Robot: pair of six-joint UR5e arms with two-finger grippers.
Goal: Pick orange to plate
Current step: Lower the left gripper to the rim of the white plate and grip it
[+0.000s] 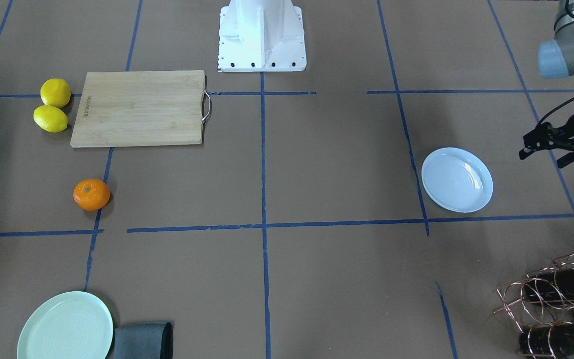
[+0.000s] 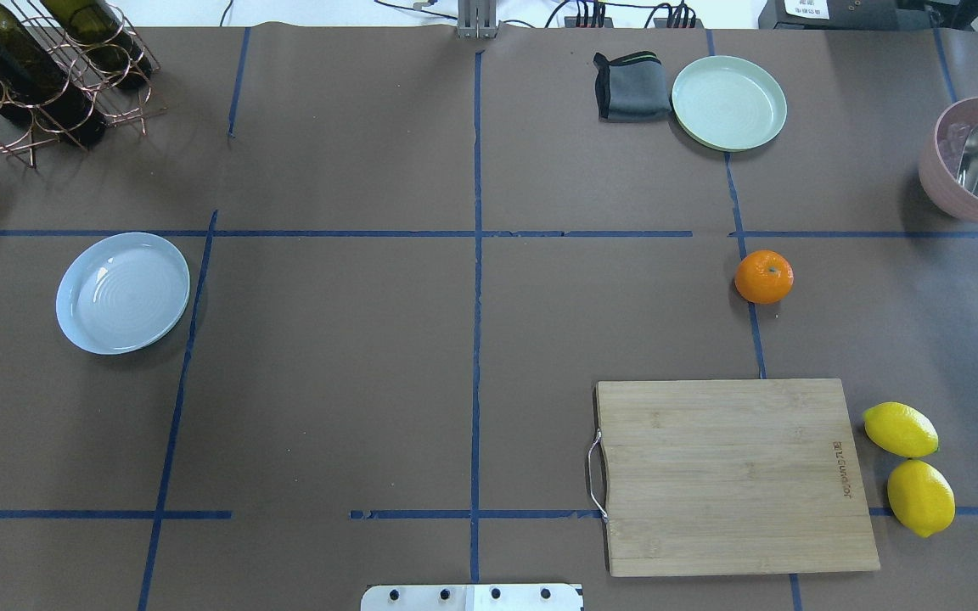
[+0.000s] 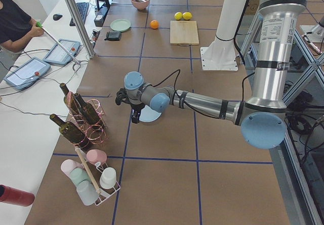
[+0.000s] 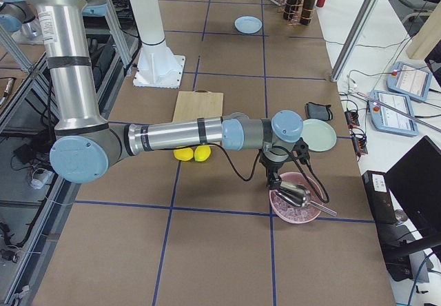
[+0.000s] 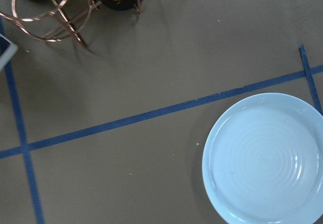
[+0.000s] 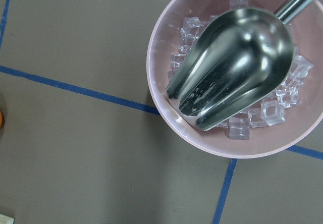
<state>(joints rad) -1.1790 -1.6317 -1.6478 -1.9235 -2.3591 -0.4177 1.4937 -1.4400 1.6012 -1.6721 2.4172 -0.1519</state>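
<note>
The orange [image 2: 764, 277] rests on the brown table on a blue tape line, on my right side, but on the left in the front-facing view [image 1: 91, 194]. The bluish-white plate [image 2: 122, 292] lies bare on my left side and fills the lower right of the left wrist view [image 5: 267, 158]. My left gripper [image 3: 134, 117] hovers beside the plate, toward the wine rack; it is open. My right gripper [image 4: 275, 180] hangs over a pink bowl, some way from the orange; it is open. Neither wrist view shows any fingers.
A wooden cutting board [image 2: 731, 475] lies near the robot, with two lemons [image 2: 901, 428] beside it. A mint-green plate [image 2: 728, 102] and grey cloth [image 2: 632, 85] sit at the far edge. The pink bowl [image 6: 166, 42] holds ice and a metal scoop [image 6: 237, 62]. A copper wine rack [image 2: 39, 68] stands far left.
</note>
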